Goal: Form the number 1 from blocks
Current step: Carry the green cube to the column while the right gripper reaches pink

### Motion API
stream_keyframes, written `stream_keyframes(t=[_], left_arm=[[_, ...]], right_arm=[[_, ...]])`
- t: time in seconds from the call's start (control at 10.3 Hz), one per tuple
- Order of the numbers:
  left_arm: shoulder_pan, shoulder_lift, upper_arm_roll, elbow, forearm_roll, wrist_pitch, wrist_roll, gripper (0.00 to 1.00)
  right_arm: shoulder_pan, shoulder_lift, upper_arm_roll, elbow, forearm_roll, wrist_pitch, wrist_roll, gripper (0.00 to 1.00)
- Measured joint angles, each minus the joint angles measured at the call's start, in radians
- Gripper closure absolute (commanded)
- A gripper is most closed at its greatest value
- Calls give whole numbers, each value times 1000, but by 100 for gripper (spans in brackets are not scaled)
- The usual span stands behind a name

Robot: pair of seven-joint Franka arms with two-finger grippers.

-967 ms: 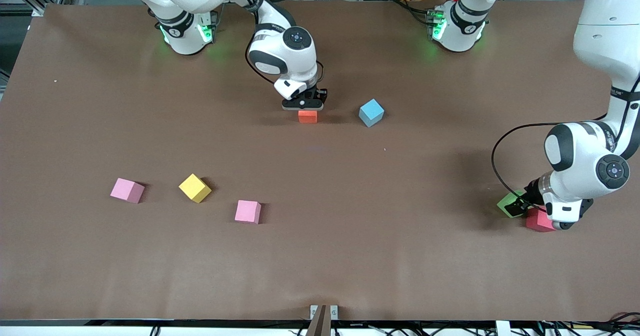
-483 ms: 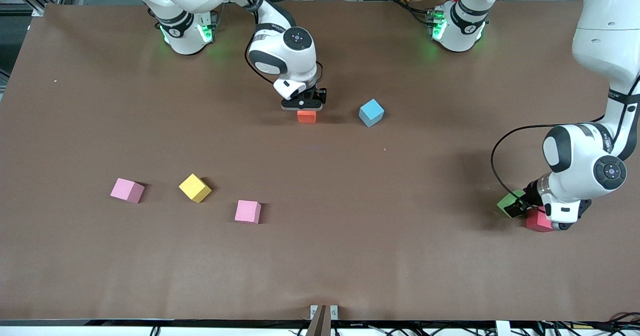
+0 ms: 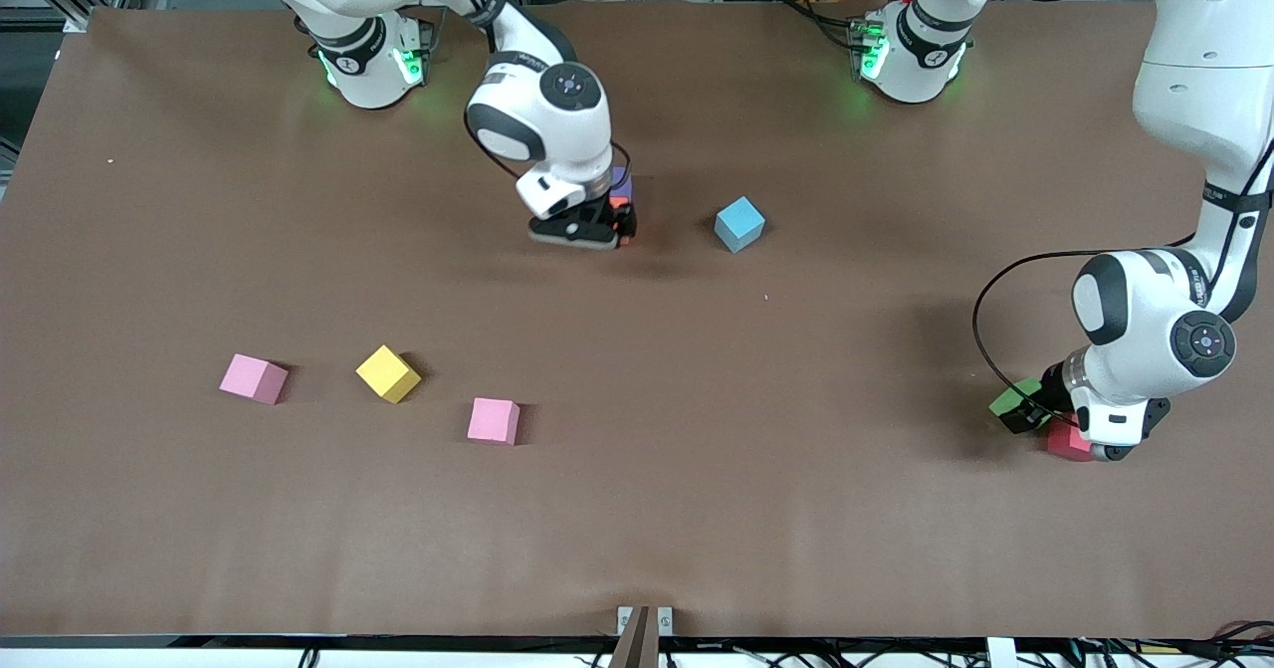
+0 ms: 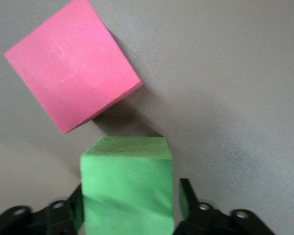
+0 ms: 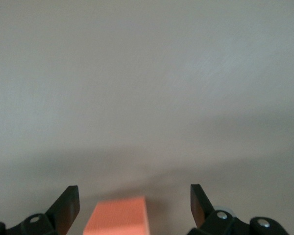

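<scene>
My right gripper (image 3: pixel 607 233) stands open over an orange block (image 3: pixel 621 206), tilted. Only a sliver of that block shows in the front view, beside a purple block (image 3: pixel 621 181). In the right wrist view the orange block (image 5: pixel 116 215) lies between the spread fingers of the gripper (image 5: pixel 133 197), with gaps on both sides. At the left arm's end, my left gripper (image 3: pixel 1030 417) is closing on a green block (image 3: pixel 1007 396), next to a red block (image 3: pixel 1063 441). The left wrist view shows the green block (image 4: pixel 127 166) filling the gripper (image 4: pixel 130 205) and the red block (image 4: pixel 71 63) just apart from it.
A light blue block (image 3: pixel 739 223) sits beside the orange one, toward the left arm's end. A yellow block (image 3: pixel 387 373) and two pink blocks (image 3: pixel 253 378) (image 3: pixel 494 420) lie nearer the front camera, toward the right arm's end. Brown table (image 3: pixel 697 509).
The right gripper has come off the orange block, tilting and shifting toward the right arm's end, which uncovers the purple block. The left arm has shifted slightly, but not the green block.
</scene>
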Motion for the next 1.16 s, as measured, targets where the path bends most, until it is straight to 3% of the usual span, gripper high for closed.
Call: stream_keyframes(t=[0.48, 0.87, 1.16], left_arm=[[-74, -28, -28, 11, 11, -26, -12, 59], [-322, -174, -54, 17, 11, -213, -217, 59], [-478, -189, -116, 8, 11, -241, -386, 59]], right_arm=[[-137, 59, -59, 156, 6, -66, -306, 0], [-168, 146, -65, 270, 8, -64, -522, 0], [-176, 222, -117, 365, 17, -70, -602, 0]])
